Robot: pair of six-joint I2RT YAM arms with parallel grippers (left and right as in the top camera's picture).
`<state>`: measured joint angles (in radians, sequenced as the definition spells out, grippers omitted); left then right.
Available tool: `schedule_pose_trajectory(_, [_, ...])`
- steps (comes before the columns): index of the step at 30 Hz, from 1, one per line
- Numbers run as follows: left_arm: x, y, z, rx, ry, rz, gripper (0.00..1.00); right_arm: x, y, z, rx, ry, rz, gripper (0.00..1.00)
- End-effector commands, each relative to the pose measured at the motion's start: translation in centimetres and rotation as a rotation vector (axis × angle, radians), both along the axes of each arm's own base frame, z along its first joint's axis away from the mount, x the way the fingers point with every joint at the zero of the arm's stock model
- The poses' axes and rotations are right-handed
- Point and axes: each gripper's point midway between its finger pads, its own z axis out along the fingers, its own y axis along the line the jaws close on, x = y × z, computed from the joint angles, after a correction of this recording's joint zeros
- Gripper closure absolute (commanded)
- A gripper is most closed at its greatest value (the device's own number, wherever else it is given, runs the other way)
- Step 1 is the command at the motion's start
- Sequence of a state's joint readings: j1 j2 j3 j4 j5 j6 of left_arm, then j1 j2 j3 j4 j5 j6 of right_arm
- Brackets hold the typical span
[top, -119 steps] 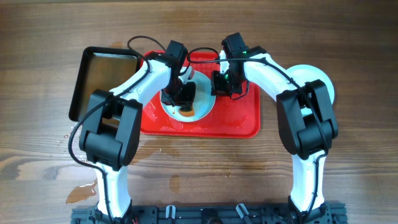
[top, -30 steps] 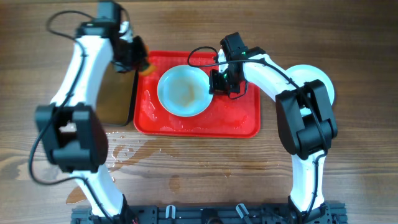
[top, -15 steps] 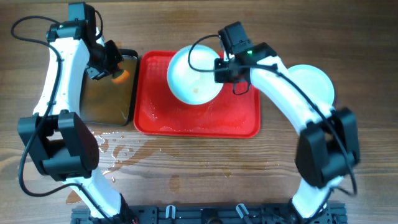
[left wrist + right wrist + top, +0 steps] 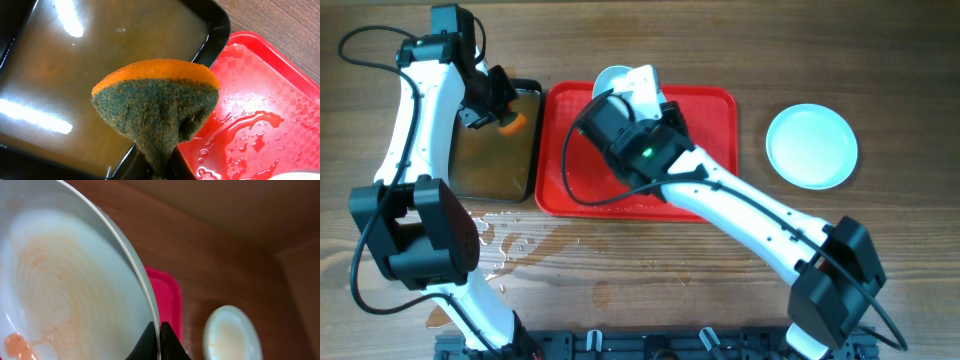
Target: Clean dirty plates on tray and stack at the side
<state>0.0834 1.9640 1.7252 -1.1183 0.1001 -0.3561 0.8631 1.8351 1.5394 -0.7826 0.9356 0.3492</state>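
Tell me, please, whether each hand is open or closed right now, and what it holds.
Left hand: closed, holding the sponge.
Right hand: closed on the rim of a smeared plate.

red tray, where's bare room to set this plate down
The tray's left strip, beside the black tray, is bare though wet; so is its right end, towards the plate on the table. The middle is crowded by the right gripper holding the lifted plate.
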Motion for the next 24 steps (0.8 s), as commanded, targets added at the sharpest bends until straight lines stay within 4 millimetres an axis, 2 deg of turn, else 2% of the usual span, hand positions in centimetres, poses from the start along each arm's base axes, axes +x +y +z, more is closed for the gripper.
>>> schedule_pose_trajectory(1, [-0.1, 0.3, -0.7, 0.017, 0.015, -0.009, 0.96, -0.2, -1.3, 3.2, -0.134, -0.139, -0.058, 0.96])
schedule_pose_trajectory(7, [-0.1, 0.3, -0.7, 0.017, 0.015, -0.009, 0.96, -0.6, -2.2, 5.4, -0.218, -0.245, -0.119, 0.96])
schedule_pose_trajectory(15, [-0.1, 0.3, -0.7, 0.017, 0.015, -0.009, 0.96, -0.7, -3.0, 7.0, -0.264, -0.319, -0.172, 0.96])
schedule_pose_trajectory(22, [-0.1, 0.3, -0.7, 0.017, 0.015, -0.009, 0.96, -0.6, -2.8, 7.0, -0.241, -0.330, -0.176, 0.96])
schedule_pose_trajectory(24, [-0.1, 0.3, -0.7, 0.017, 0.015, -0.009, 0.96, -0.4, -2.3, 6.3, -0.209, -0.297, -0.149, 0.96])
